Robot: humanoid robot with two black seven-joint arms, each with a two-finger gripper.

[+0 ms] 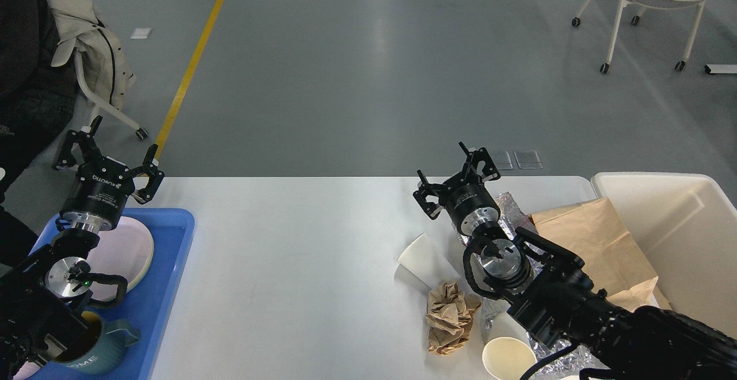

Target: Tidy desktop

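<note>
The desktop (299,265) filled the lower half of the head view, a white top running beneath both arms, and most of its middle lay bare between them. To the right of the right gripper's jaws and below them stood the cream-white bin (679,219), with a brown paper bag (599,247) lying beside its left wall. The blue tray (167,288) sat directly under the left gripper's jaws and back toward the robot, holding a pale pink plate (129,247) and, nearer the robot, a teal mug (98,348).

The left gripper (108,159) hung above the far corner of the tray with its jaws spread and nothing between them. The right gripper (455,179) hovered over the litter, jaws likewise spread and empty.

Behind and below the right jaws lay crinkled foil (509,210), partly hidden by the arm. Toward the robot and left of those jaws a white paper cup (423,259) lay tipped on its side; closer still sat a crumpled wad of brown paper (449,316) and another paper cup (506,357) on its side.

The risks I judged: a descent onto the tipped cup could roll it away or crush it if the jaws closed off-centre, the forearm crowding the foil and nearer cup could sweep them off the near edge, and the paper wad might slip from a shallow pinch
</note>
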